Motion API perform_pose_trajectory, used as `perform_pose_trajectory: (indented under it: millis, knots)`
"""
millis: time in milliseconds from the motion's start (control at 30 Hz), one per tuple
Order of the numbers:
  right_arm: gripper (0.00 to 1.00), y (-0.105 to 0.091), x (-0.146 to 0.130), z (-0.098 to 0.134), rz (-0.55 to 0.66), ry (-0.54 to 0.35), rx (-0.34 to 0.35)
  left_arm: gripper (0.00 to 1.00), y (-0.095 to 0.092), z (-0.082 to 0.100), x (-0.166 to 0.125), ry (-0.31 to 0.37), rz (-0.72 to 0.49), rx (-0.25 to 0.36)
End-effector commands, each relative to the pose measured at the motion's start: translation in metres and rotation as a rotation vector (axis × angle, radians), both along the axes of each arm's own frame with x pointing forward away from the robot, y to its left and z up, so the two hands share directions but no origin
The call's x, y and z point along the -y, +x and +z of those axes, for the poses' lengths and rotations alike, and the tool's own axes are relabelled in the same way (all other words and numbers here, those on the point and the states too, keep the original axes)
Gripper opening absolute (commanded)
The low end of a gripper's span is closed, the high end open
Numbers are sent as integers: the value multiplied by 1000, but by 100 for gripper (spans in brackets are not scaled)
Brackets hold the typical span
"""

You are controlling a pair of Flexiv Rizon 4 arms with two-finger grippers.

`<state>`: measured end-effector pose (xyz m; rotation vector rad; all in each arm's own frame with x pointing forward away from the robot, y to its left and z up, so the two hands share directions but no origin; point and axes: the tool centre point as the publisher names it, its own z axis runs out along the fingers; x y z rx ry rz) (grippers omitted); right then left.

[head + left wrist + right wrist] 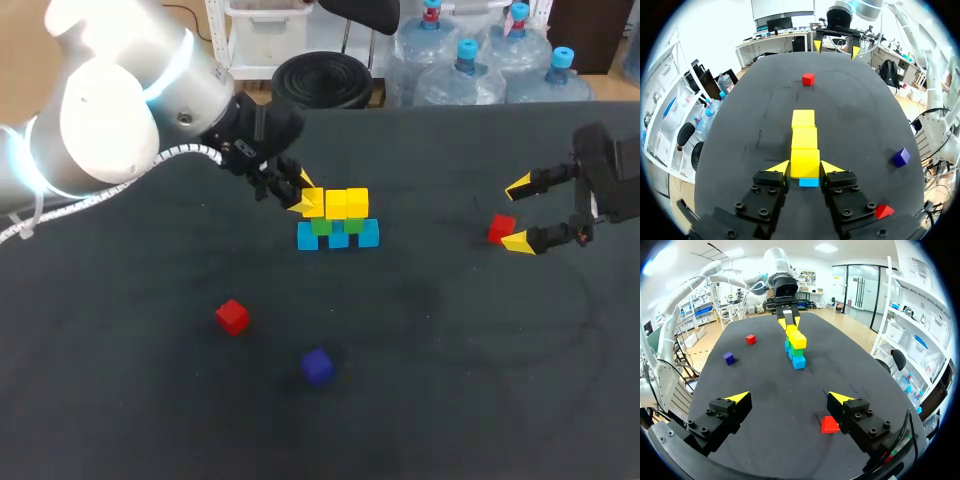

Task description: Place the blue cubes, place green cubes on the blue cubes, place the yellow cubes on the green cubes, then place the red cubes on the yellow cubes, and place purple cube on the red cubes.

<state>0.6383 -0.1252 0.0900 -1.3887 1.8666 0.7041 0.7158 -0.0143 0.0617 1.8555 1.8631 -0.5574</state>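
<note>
Left gripper (302, 193) closed on end yellow cube (313, 203), one tip against each of two opposite sides; best seen in left wrist view. Right gripper (518, 214) wide open, gripping nothing, over right side of black table (470, 400). First red cube (501, 228) on the table just beside one of its tips. In right wrist view it lies under the gripper, close to one finger, not pinched.

Stack near table middle.
- **Head view only:** all three layers side-on. Blue cubes (338, 238) in a row of three at bottom, green cubes (353, 224) on them, yellow cubes (336, 204) in a row of three on top.
- **Left wrist view:** down along the yellow row from above. One blue cube peeking out under the gripped cube, green hidden. Only view with the right gripper head-on, at far table edge, first red cube ahead of it.
- **Right wrist view:** stack from the opposite end, one cube of each colour in front, left gripper at the far end.

Second red cube (232, 316) and purple cube (318, 367) loose on the table, well apart from stack, toward robot's side. Second red cube partly behind a finger in left wrist view, clear in head view.

Any print too small to read.
</note>
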Motion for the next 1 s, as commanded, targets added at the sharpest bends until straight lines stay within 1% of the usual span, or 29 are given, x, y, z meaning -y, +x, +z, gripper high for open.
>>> perform_pose_trajectory:
  millis: [33, 1000]
  knots:
    - [100, 0, 0, 0, 0, 2, 1, 0, 4, -1, 1, 1, -9, -6]
    - [100, 0, 0, 0, 0, 2, 1, 0, 5, -4, 1, 3, -14, -17]
